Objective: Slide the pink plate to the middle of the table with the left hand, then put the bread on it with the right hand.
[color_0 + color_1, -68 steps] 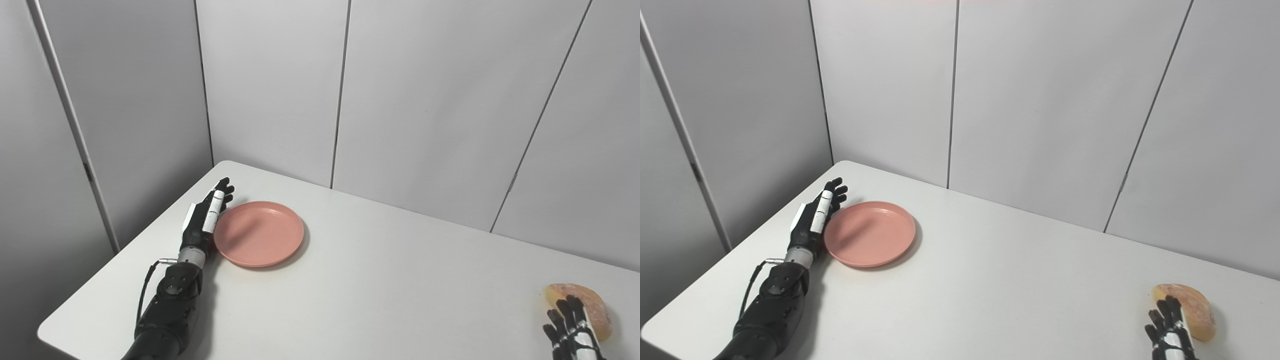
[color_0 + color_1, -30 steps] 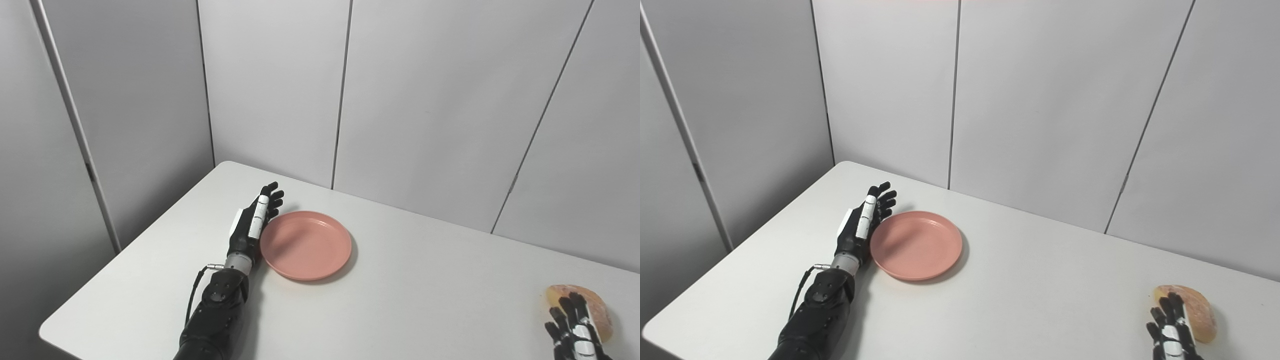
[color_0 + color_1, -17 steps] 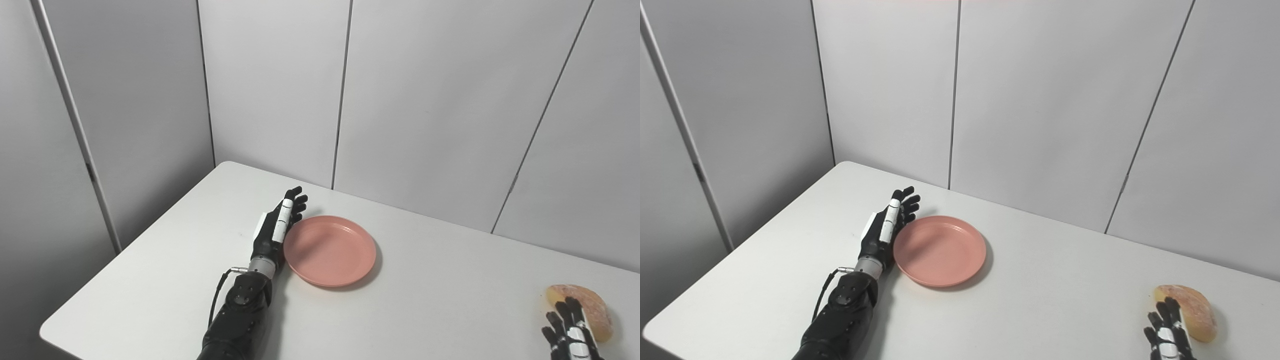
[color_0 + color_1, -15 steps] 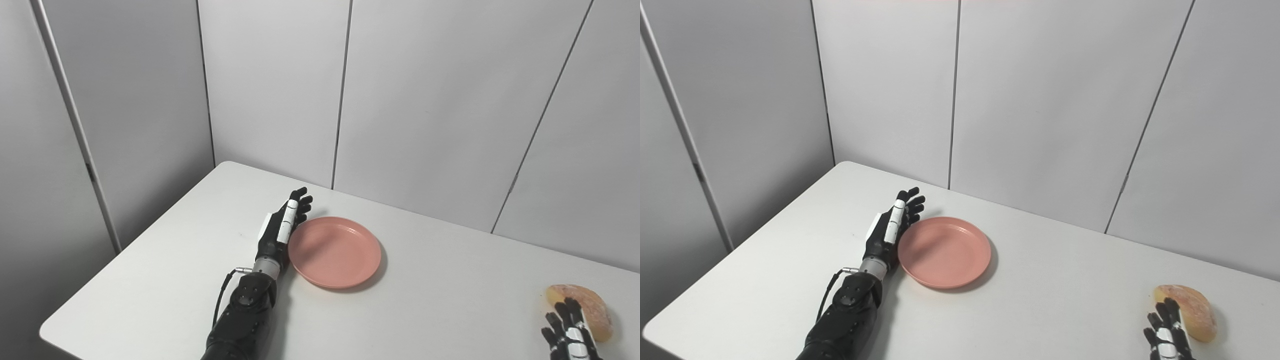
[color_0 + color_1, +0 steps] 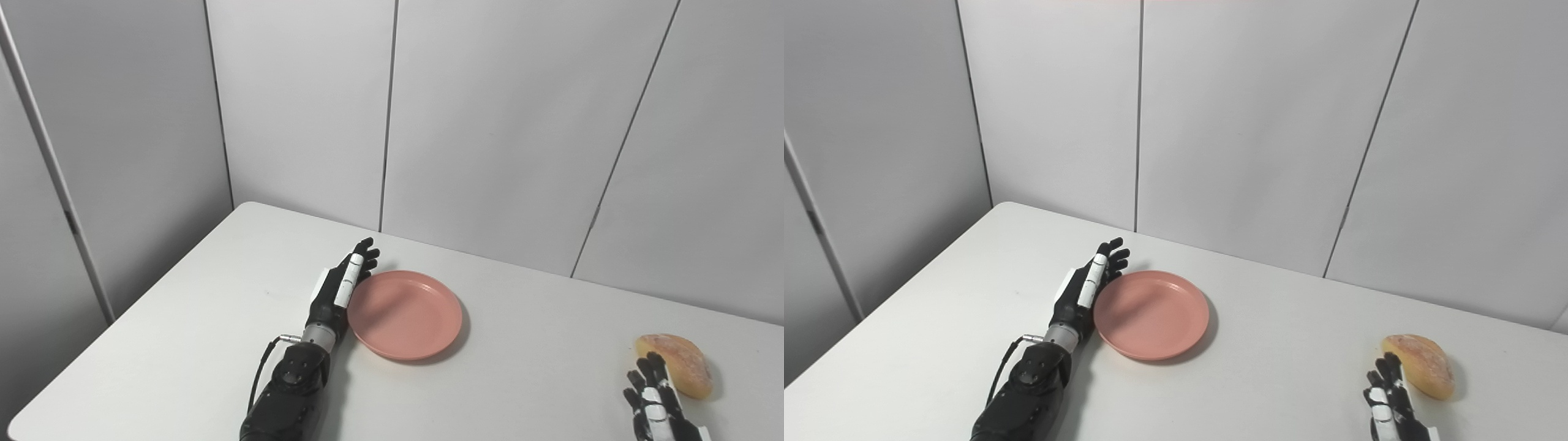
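Note:
The pink plate [image 5: 405, 315] lies flat on the white table [image 5: 184, 343], left of the table's middle. My left hand [image 5: 340, 288] is open with its fingers straight, standing on edge against the plate's left rim. A brown bread roll [image 5: 675, 365] lies near the table's right side. My right hand [image 5: 655, 404] is open with fingers spread, just in front of and to the left of the bread, partly cut off by the picture's bottom edge. It also shows in the right eye view [image 5: 1390, 398], beside the bread [image 5: 1421, 366].
Grey wall panels [image 5: 490, 122] stand close behind the table's far edge and along its left side. The table's left edge runs diagonally toward the bottom left corner.
My left hand has pushed the pink plate to the right across the table. The camera has turned to the right in the last half second. The right hand stays by the bread.

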`<move>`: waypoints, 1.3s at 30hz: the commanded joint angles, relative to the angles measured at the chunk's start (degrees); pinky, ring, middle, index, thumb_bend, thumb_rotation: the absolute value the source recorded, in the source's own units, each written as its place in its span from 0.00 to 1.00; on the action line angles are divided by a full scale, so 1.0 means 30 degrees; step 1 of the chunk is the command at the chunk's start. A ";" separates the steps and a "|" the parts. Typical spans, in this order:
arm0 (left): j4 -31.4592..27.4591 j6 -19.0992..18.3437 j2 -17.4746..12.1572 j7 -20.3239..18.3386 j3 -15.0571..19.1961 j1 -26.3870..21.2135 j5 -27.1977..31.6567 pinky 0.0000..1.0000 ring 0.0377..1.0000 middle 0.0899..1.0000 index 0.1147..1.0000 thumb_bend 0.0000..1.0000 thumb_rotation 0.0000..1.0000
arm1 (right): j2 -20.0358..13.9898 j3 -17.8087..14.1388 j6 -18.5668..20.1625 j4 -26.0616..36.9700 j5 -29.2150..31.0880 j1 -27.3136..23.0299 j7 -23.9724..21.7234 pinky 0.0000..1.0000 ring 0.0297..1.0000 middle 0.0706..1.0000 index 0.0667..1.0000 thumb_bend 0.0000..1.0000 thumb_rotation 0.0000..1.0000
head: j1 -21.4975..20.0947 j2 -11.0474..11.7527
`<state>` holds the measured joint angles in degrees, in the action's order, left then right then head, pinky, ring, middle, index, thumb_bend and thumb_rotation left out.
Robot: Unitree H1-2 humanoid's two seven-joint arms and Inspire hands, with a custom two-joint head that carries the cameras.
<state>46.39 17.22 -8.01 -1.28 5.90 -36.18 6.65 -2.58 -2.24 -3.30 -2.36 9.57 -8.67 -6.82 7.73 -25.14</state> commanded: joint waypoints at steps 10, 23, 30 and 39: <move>0.0351 0.0242 0.0308 -0.1449 -0.0186 0.0282 0.0457 0.92 0.90 0.87 0.87 0.75 1.00 | 0.1102 0.0463 -0.1472 0.0023 -0.1569 -0.1000 0.0931 1.00 0.96 0.98 1.00 0.54 0.75 | -0.3212 -0.0655; 0.0400 0.0053 0.0381 -0.2830 -0.0350 0.0413 0.0706 0.91 0.89 0.87 0.85 0.77 1.00 | 0.1959 0.1114 -0.1156 0.0123 -0.2292 -0.1265 0.1524 1.00 0.97 0.97 1.00 0.59 0.74 | -0.5620 -0.1439; 0.0118 0.0024 0.0761 -0.2995 -0.0666 0.0557 0.0676 0.90 0.90 0.88 0.87 0.76 1.00 | 0.2275 0.1368 -0.0998 0.0214 -0.2770 -0.1347 0.1914 1.00 0.98 0.98 1.00 0.59 0.76 | -0.6489 -0.1425; -0.0580 -0.0234 0.1631 -0.3047 -0.1186 0.1017 0.0487 0.92 0.90 0.88 0.87 0.76 1.00 | 0.2294 0.1450 -0.0815 0.0440 -0.2801 -0.1278 0.1972 1.00 0.98 0.98 1.00 0.59 0.77 | -0.6634 -0.1524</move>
<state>44.16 16.58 -4.89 -10.03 3.02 -35.26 8.45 3.91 2.02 -4.10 -3.19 1.26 -10.58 -1.02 -12.22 -29.71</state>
